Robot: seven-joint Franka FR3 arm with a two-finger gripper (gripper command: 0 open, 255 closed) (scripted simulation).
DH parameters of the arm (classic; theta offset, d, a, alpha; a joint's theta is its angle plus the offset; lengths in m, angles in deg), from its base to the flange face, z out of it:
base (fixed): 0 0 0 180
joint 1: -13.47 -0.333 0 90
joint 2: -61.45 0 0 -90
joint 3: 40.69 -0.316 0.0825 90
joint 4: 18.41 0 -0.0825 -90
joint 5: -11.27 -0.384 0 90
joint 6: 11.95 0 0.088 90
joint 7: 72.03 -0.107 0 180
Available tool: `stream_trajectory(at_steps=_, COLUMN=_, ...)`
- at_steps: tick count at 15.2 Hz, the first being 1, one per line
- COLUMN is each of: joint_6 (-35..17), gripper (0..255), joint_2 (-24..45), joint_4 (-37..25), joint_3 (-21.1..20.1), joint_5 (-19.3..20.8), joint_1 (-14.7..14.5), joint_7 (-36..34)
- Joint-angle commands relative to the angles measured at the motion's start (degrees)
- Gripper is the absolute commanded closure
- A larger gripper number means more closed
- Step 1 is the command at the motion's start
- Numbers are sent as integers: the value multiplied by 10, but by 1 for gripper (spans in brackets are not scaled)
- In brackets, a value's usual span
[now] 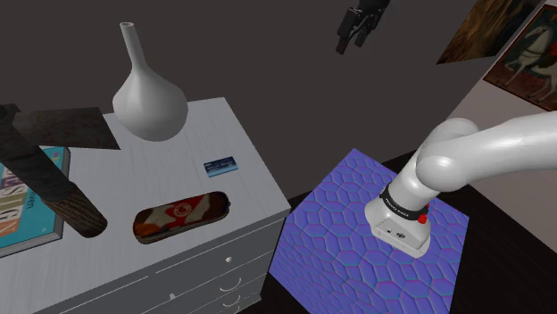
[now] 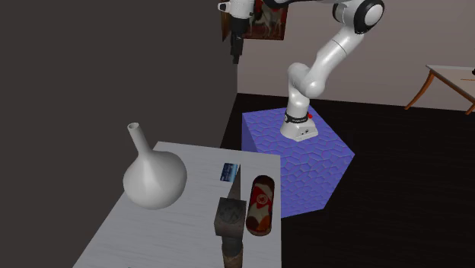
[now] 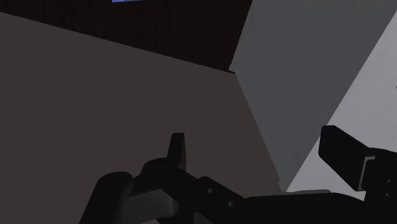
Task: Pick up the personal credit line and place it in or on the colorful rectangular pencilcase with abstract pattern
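The credit card (image 1: 220,165) is small and blue and white. It lies flat on the white dresser top (image 1: 228,129), near the edge facing the stand. Close by lies the pencil case (image 1: 181,214), a long rounded case patterned in red, orange and white. In the second exterior view the card (image 2: 230,172) sits just beyond the pencil case (image 2: 260,205). My gripper (image 1: 353,40) hangs high in the air, well above and away from the dresser, fingers pointing down. It is high against the wall in the second exterior view (image 2: 237,53). In the wrist view its fingers (image 3: 178,149) stand apart with nothing between them.
A large grey long-necked vase (image 1: 147,98) stands at the back of the dresser. A hatchet and a teal book (image 1: 27,210) lie at the shoulder view's left. The arm's base sits on a blue patterned box (image 1: 339,232). Dresser drawers (image 1: 228,268) face the shoulder camera.
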Motion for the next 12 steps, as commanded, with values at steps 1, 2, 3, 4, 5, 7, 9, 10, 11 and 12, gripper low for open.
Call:
stream_trajectory(at_steps=1, joint_6=0, gripper=0, joint_2=0, joint_4=0, joint_3=0, joint_5=0, joint_1=0, joint_7=0)
stream_trajectory(at_steps=2, joint_6=-23, gripper=0, joint_2=4, joint_4=13, joint_3=2, joint_5=-5, joint_1=-9, joint_7=12)
stream_trajectory(at_steps=3, joint_6=-46, gripper=0, joint_2=9, joint_4=24, joint_3=4, joint_5=-10, joint_1=-18, joint_7=24)
stream_trajectory(at_steps=4, joint_6=-69, gripper=0, joint_2=14, joint_4=36, joint_3=5, joint_5=-16, joint_1=-27, joint_7=36)
stream_trajectory(at_steps=5, joint_6=-92, gripper=0, joint_2=20, joint_4=46, joint_3=7, joint_5=-21, joint_1=-36, joint_7=49)
stream_trajectory(at_steps=7, joint_6=-137, gripper=0, joint_2=34, joint_4=66, joint_3=10, joint_5=-33, joint_1=-55, joint_7=75)
stream_trajectory(at_steps=9, joint_6=-182, gripper=0, joint_2=50, joint_4=83, joint_3=14, joint_5=-45, joint_1=-75, joint_7=102)
stream_trajectory(at_steps=10, joint_6=-204, gripper=0, joint_2=59, joint_4=90, joint_3=15, joint_5=-52, joint_1=-85, joint_7=116)
stream_trajectory(at_steps=11, joint_6=-226, gripper=0, joint_2=68, joint_4=97, joint_3=17, joint_5=-59, joint_1=-96, joint_7=130)
stream_trajectory(at_steps=12, joint_6=-248, gripper=0, joint_2=79, joint_4=103, joint_3=19, joint_5=-66, joint_1=-107, joint_7=145)
